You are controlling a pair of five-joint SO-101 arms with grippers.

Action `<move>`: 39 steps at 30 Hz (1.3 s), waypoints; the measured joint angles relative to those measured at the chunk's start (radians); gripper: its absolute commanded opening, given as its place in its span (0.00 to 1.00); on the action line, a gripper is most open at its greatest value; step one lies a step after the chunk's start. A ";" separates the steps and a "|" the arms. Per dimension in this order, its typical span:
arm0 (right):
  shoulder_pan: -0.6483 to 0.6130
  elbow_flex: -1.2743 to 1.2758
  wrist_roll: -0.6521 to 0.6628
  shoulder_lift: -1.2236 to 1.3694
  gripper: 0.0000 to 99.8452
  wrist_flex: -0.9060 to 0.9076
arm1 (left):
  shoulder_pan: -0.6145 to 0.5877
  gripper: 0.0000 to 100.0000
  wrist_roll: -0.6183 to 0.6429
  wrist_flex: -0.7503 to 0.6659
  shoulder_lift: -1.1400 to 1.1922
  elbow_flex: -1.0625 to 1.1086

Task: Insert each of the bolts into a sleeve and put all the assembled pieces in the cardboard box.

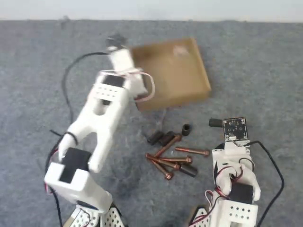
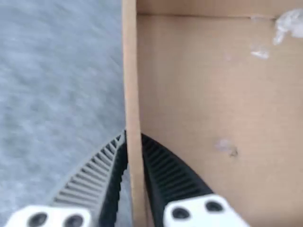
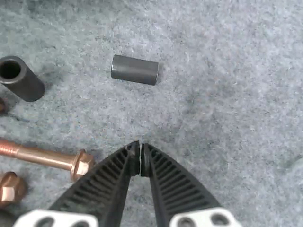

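Observation:
The cardboard box [image 1: 175, 75] lies at the back of the grey carpet. My left gripper [image 2: 133, 142] is shut on the box's side wall [image 2: 129, 71], one finger outside and one inside; the left arm [image 1: 106, 106] stretches up to that wall. Several copper bolts [image 1: 165, 158] lie loose in the middle, with black sleeves [image 1: 156, 137] among them. My right gripper [image 3: 140, 157] is shut and holds nothing, low over the carpet. One sleeve [image 3: 135, 69] lies ahead of its tips, another sleeve [image 3: 19, 78] off to one side, and a bolt [image 3: 47, 158] is close beside the fingers.
The box floor [image 2: 208, 109] is bare apart from small scraps of tape [image 2: 289, 23]. The right arm [image 1: 234, 182] stands at the front right. A black cable [image 1: 71, 80] runs behind the left arm. Bare carpet spreads at far left and far right.

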 measured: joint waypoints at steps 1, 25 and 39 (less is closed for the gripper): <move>0.000 0.000 0.000 0.000 0.01 0.000 | -0.021 0.01 0.020 -0.014 -0.005 0.000; 0.000 0.000 0.000 0.000 0.01 0.000 | -0.061 0.01 -0.269 -0.304 -0.009 0.213; 0.000 0.000 0.000 0.000 0.01 0.000 | -0.061 0.14 -0.261 -0.183 0.110 0.083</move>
